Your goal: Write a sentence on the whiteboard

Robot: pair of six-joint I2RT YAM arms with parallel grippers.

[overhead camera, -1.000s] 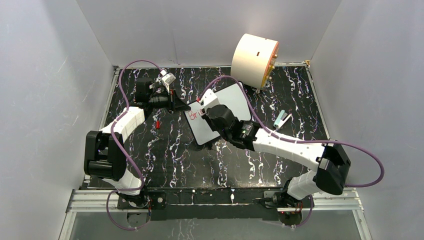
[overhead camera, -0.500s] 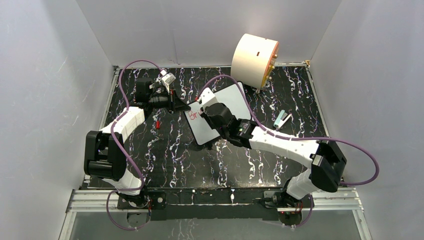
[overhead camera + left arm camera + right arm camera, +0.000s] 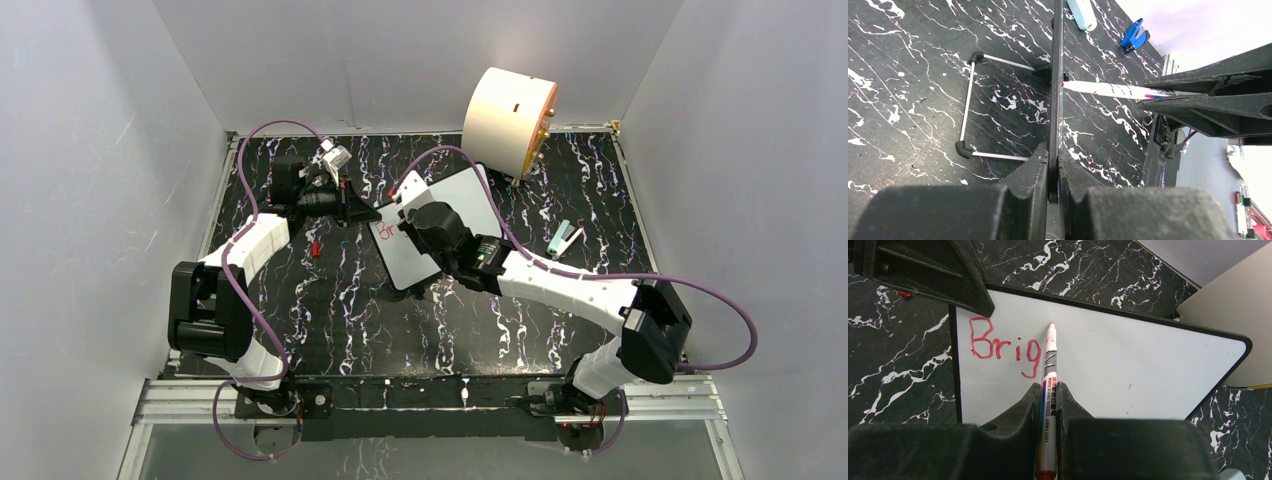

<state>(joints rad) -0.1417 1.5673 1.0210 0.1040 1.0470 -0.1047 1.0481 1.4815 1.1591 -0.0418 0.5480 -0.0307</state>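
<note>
Clamping the red marker (image 3: 1049,360), right gripper (image 3: 1049,387) holds its tip on the whiteboard (image 3: 1138,365) just past the "Brig" letters (image 3: 1003,347), marker axis crossing the writing line; left gripper (image 3: 1054,152) is pinched on the whiteboard's edge.

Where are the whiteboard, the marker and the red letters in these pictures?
whiteboard (image 3: 1128,370): right wrist view, bare white face right of the marker.
marker (image 3: 1047,390): right wrist view, printed part of the barrel.
red letters (image 3: 1002,347): right wrist view, on the "r" of "Brig".

Bright, even light; right fingers (image 3: 948,450) blurred close to the lens.
</note>
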